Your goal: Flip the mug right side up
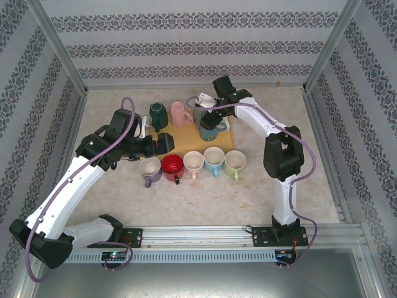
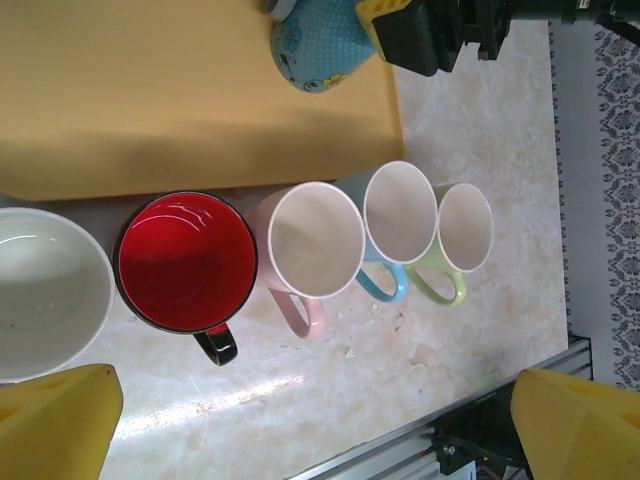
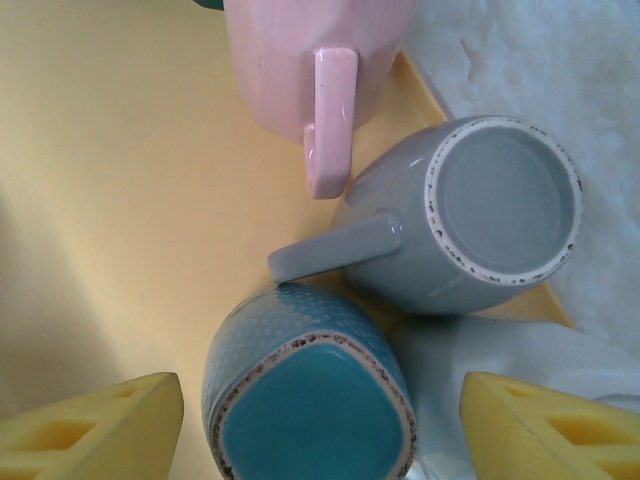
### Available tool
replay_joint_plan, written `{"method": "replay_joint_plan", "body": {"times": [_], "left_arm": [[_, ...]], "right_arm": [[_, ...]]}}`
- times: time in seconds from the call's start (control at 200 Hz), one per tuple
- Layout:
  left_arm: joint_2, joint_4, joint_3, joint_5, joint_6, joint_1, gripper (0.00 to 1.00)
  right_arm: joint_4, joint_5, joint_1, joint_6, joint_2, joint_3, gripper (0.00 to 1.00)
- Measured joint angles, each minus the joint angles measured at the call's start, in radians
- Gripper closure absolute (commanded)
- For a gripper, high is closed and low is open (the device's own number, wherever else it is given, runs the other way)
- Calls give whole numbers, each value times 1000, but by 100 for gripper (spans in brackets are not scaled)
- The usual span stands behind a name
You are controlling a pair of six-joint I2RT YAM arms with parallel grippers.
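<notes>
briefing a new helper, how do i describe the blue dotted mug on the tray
Find the yellow tray behind the row of upright mugs. Mugs stand along its back edge; the blue dotted mug sits base-up, nearest that row. Unlike the plain grey mug and pink mug, it has a squarish base.

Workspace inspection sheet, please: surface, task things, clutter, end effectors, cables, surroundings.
Surface: marbled table, yellow board at rear centre.
Job's things: blue dotted mug and grey mug base-up on board; pink mug, dark green mug alongside.
Clutter: row of five upright mugs before board; unidentified white object by blue dotted mug.
End effectors: left end effector open above the row; right end effector open, pads flanking blue dotted mug, apart from it.
Cables: purple cables looped along both arms.
Surroundings: patterned walls, metal frame.
</notes>
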State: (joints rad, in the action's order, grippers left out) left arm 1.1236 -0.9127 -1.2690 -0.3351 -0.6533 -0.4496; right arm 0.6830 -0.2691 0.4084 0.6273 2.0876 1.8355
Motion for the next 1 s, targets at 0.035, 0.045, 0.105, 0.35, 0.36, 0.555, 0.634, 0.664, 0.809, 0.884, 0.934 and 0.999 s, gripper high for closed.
{"method": "replay_joint_plan", "body": {"times": [0.035, 0.045, 0.105, 0.35, 0.36, 0.555, 0.634, 0.664, 0.809, 0.884, 0.934, 0.999], "left_arm": [[-1, 1, 3, -1, 0, 0, 0], [-1, 1, 4, -1, 0, 0, 0], [-2, 5, 10, -4, 0, 1, 0], [-4, 8, 22, -9, 0, 7, 0], [-5, 8, 22, -9, 0, 7, 0], [-8, 26, 27, -11, 0, 7, 0], [-8, 31, 31, -12, 0, 7, 0], [-8, 31, 31, -12, 0, 7, 0], [-8, 45, 31, -12, 0, 7, 0], [-8, 54, 31, -12, 0, 7, 0], [-8, 61, 31, -12, 0, 7, 0], [-8, 70, 31, -12, -1, 7, 0]], "right_arm": [[0, 0, 0, -1, 2, 0, 27], [0, 0, 0, -2, 2, 0, 27], [0, 0, 1, -3, 7, 0, 26], [0, 23, 9, -52, 29, 0, 26], [0, 26, 9, -54, 29, 0, 26], [-8, 69, 33, -99, 29, -16, 28], [-3, 98, 42, -127, 29, -19, 29], [-2, 108, 46, -138, 29, -19, 29], [25, 145, 53, -203, 28, -19, 30], [43, 155, 59, -228, 25, -19, 29], [60, 163, 64, -241, 18, -24, 28], [86, 170, 73, -257, 4, -34, 26]]}}
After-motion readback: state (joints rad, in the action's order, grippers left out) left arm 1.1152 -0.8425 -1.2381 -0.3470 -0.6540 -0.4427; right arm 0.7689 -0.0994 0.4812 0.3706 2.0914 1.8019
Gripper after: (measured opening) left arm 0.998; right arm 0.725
